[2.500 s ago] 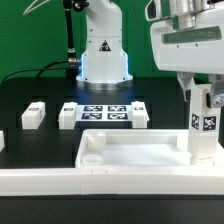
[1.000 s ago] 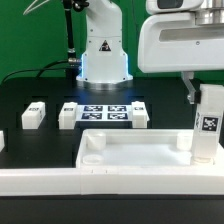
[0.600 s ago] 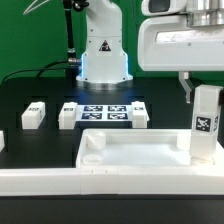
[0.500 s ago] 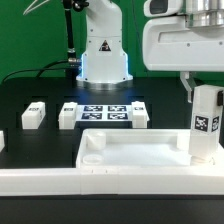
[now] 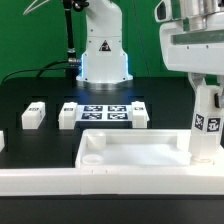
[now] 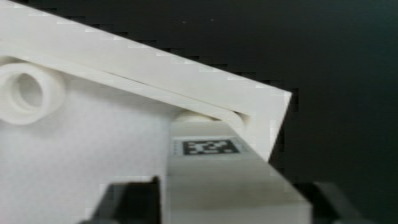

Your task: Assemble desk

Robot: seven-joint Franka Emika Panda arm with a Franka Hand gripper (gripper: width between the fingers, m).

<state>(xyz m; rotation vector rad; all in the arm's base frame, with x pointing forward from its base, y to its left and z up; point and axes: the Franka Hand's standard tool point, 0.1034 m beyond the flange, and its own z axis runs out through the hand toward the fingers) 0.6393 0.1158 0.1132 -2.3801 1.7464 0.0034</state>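
Underneath, a black table (image 5: 20, 95) meets a green backdrop (image 5: 15, 45). The desk panel (image 5: 130, 150) lies flat behind the white rail (image 5: 100, 185), with the marker board (image 5: 105, 110) and loose legs (image 5: 33, 115) beyond the panel. The gripper (image 6: 228, 198) clasps an upright leg (image 5: 205, 125) at the panel's corner on the exterior view's right. That corner's socket is hidden.

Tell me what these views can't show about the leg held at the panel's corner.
- Leg, bottom end: in the exterior view it blends into the white panel; in the wrist view the leg itself covers it. Seated or not: cannot tell.
- Leg's top end: exterior view, hidden by the claw.
- Spare leg: cut off by the exterior view's left edge.
- Tags on the loose legs: too small to read.
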